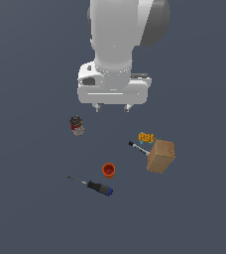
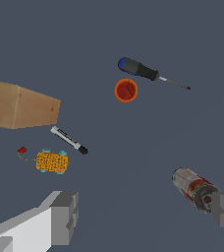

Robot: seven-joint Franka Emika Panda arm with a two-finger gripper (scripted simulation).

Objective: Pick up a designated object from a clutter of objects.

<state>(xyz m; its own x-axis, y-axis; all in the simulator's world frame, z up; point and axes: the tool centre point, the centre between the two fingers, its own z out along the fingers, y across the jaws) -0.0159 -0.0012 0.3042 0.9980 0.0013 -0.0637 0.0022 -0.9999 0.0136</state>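
The small orange-yellow studded toy block (image 1: 146, 137) with teal knobs lies on the dark floor beside the tan wooden box (image 1: 160, 156); it also shows in the wrist view (image 2: 52, 162), with a thin cord ending in a red bit. My gripper (image 1: 112, 107) hangs well above the floor, open and empty, to the exterior view's left of the block. In the wrist view both grey fingers (image 2: 64, 217) stand wide apart with nothing between them.
A thin black-white marker (image 1: 139, 148) lies between block and box. An orange-red cup (image 1: 108, 170), a black-and-blue screwdriver (image 1: 97, 187) and a small dark can (image 1: 76, 125) lie scattered. In the wrist view the can (image 2: 193, 187) sits near one finger.
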